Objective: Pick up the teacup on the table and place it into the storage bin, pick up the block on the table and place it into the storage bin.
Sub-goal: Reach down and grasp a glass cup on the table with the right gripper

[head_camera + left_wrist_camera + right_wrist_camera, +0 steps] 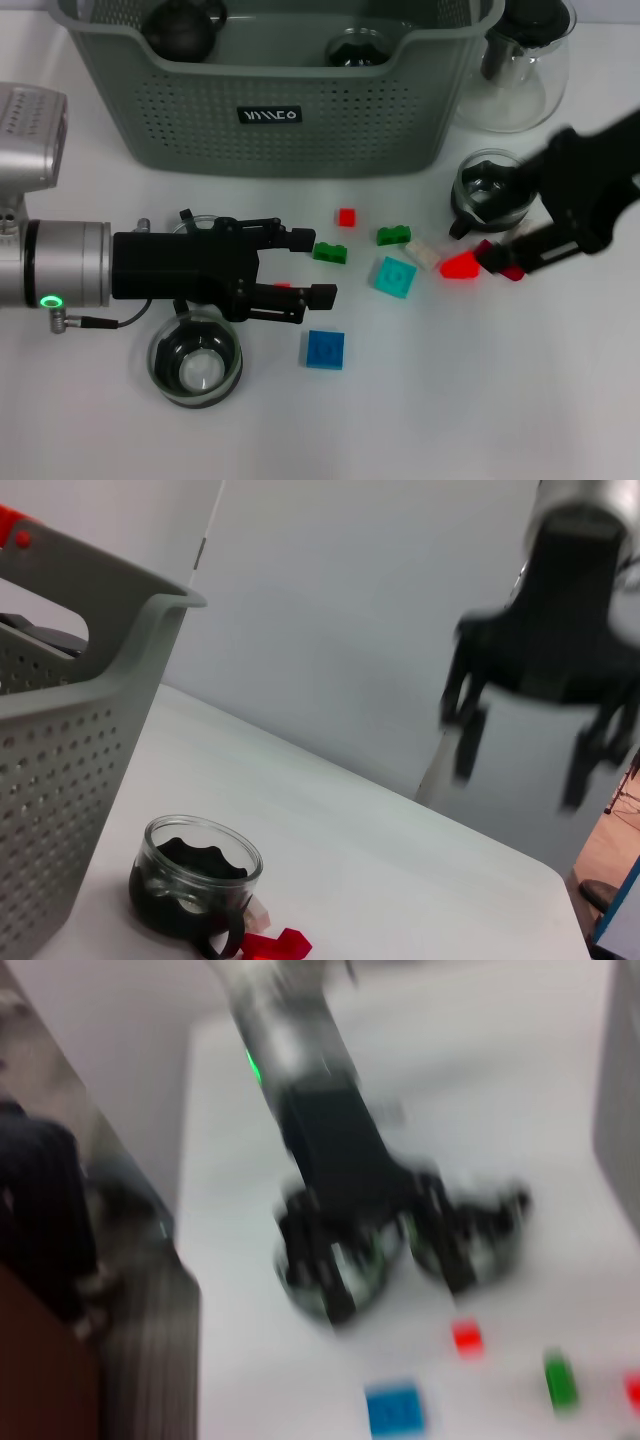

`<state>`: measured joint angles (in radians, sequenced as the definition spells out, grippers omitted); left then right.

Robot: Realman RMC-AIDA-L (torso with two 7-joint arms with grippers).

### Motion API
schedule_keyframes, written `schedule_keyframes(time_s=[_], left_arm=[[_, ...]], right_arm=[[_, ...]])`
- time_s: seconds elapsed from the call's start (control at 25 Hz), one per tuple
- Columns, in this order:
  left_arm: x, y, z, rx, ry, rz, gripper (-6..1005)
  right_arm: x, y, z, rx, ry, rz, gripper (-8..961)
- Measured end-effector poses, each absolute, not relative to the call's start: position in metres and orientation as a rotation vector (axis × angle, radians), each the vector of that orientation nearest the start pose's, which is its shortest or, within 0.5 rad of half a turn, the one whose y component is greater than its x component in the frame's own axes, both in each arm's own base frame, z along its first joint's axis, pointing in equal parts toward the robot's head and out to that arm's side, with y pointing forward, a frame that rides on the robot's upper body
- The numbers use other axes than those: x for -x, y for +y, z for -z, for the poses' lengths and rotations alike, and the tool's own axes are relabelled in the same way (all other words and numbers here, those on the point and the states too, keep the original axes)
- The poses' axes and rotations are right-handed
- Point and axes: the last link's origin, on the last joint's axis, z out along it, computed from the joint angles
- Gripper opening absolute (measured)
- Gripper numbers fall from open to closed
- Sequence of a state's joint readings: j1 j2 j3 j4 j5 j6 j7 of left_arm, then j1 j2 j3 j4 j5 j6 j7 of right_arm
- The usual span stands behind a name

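Observation:
The grey-green storage bin (200,120) stands at the back with dark items inside. My left gripper (318,268) is open low over the table's middle, a small red block (283,285) by its fingers. One glass teacup (195,362) sits under the left arm and a second (197,221) peeks from behind it. A third teacup (490,188) in a dark holder stands at the right, next to my right gripper (477,245). That gripper is open above a red block (459,265). The left wrist view shows the right gripper (520,770) raised off the table, near this teacup (195,875).
Loose blocks lie mid-table: red (346,217), two green (330,252) (393,235), teal (395,277), blue (325,349), cream (423,253), dark red (512,271). A clear glass pitcher (520,75) stands right of the bin.

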<state>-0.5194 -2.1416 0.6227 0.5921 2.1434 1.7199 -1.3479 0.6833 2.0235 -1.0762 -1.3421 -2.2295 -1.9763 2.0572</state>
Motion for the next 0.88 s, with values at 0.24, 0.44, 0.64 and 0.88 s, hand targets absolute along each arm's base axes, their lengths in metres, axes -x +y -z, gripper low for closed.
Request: schedule_keyframes(time_s=[0.24, 0.44, 0.64, 0.88], left_arm=[[0.256, 0.284, 0.038, 2.916, -0.715, 0.816, 825], [0.256, 0.284, 0.04, 2.91, -0.726, 0.814, 824], [0.257, 0.283, 0.042, 2.908, -0.736, 0.817, 824], [0.258, 0.284, 0.042, 2.904, -0.741, 0.811, 823]], right_arm=[[-0.169, 0.34, -0.042, 3.057, 0.565, 0.425, 566], [-0.179, 0.358, -0.024, 2.923, 0.554, 0.589, 565], [-0.178, 0.369, -0.007, 2.858, 0.466, 0.661, 563], [-0.179, 0.379, 0.008, 2.821, 0.401, 0.683, 562]])
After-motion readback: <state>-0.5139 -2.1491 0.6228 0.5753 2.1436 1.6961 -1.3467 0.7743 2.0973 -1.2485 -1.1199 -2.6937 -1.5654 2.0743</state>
